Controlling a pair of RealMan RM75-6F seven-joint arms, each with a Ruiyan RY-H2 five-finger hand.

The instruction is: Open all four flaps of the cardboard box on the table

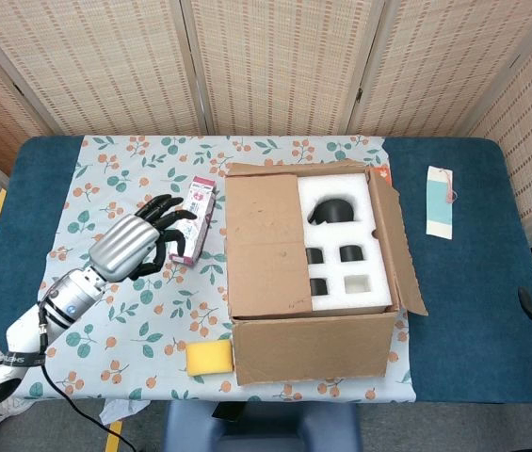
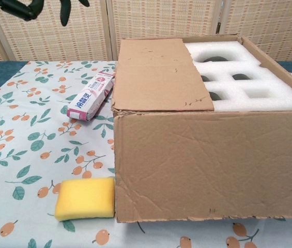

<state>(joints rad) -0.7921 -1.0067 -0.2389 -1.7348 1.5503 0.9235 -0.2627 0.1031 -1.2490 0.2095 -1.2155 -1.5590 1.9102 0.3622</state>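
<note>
Yellow sponge: near edge, touching the cardboard box, centre-right on the floral cloth.
Left flap: lying closed over white foam.
Left hand: empty, fingers spread, raised beside the pink carton.
Right hand: only a sliver at right edge; posture indeterminate.

- My left hand hangs left of the box, just beside the carton.
- The carton lies left of the box.
- The sponge sits touching the box's front left corner.
- The tag lies right of the box, well apart.
</note>
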